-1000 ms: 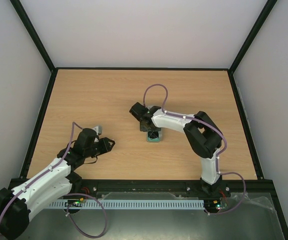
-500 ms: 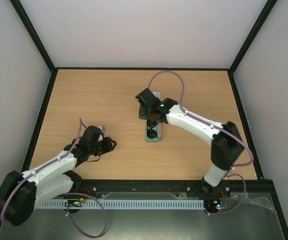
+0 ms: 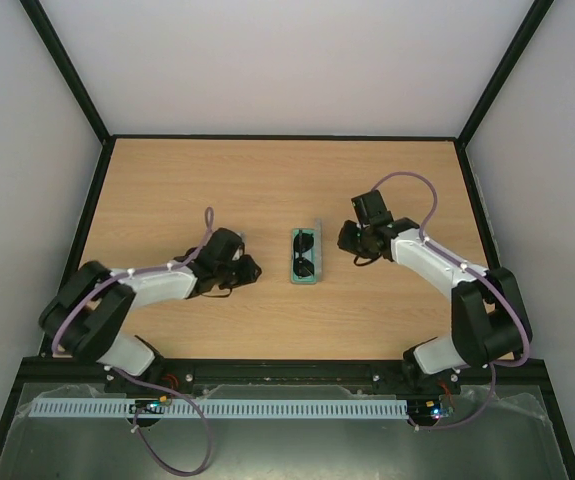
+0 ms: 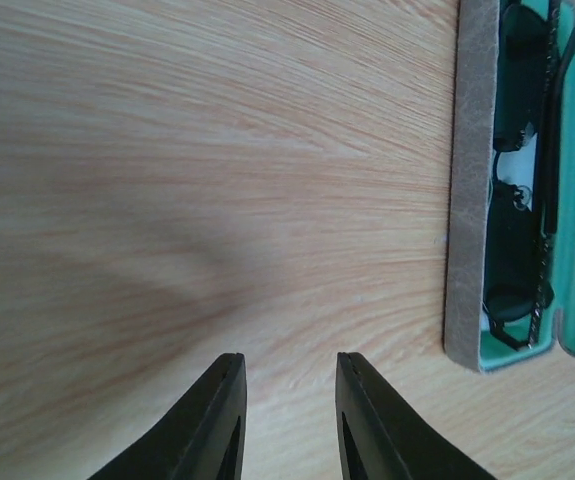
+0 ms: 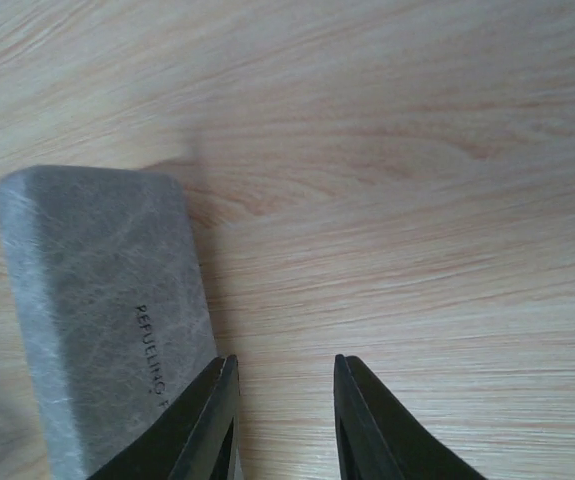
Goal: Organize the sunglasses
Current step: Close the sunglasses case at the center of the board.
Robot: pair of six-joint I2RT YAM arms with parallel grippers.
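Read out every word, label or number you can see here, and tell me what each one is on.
"REFUELING F": small dark print on the outside of the grey case, right wrist view; the rest is hidden and the first letters are uncertain.
No other text is readable.

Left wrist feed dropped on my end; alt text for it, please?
The sunglasses lie inside the open grey case at the right edge. The left gripper is open and empty above the wooden table, left of the case.
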